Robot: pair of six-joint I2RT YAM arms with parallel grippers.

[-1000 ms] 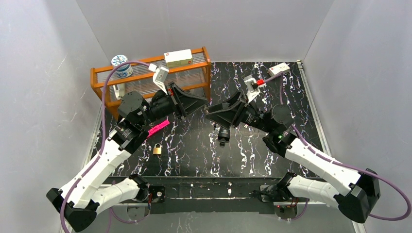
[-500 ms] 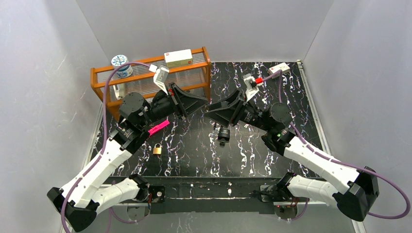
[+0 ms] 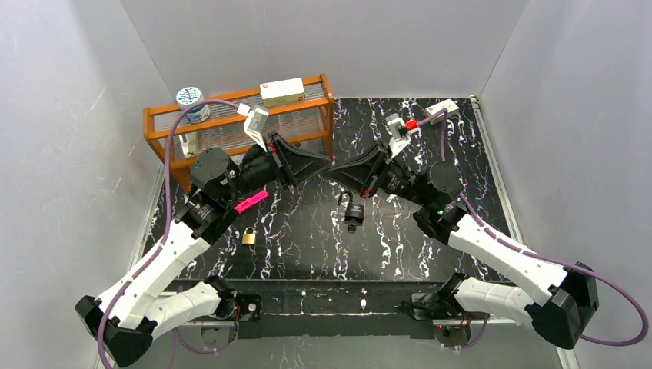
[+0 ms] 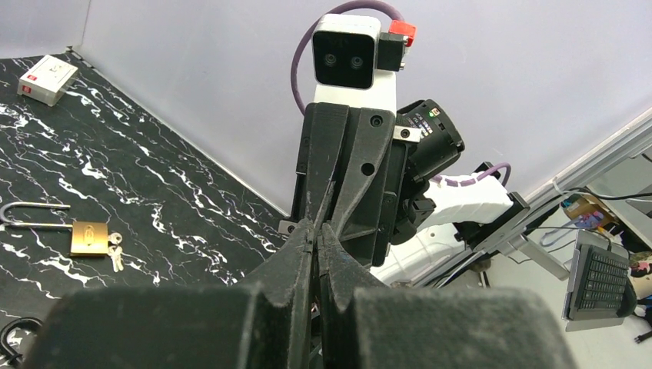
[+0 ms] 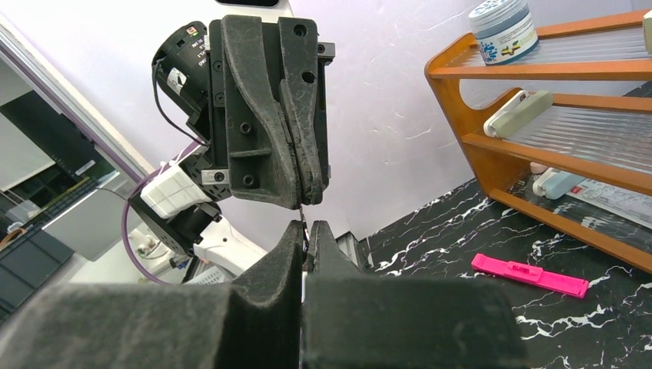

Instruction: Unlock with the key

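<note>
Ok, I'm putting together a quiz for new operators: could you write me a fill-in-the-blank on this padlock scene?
The brass padlock lies on the table nearer the ___ arm. The round tin stands on the ___ tier of the wooden rack. The strip lying before the rack is ___. The left gripper and right gripper meet tip to tip above the table, both ___.
Missing words: left, top, pink, shut.
</note>
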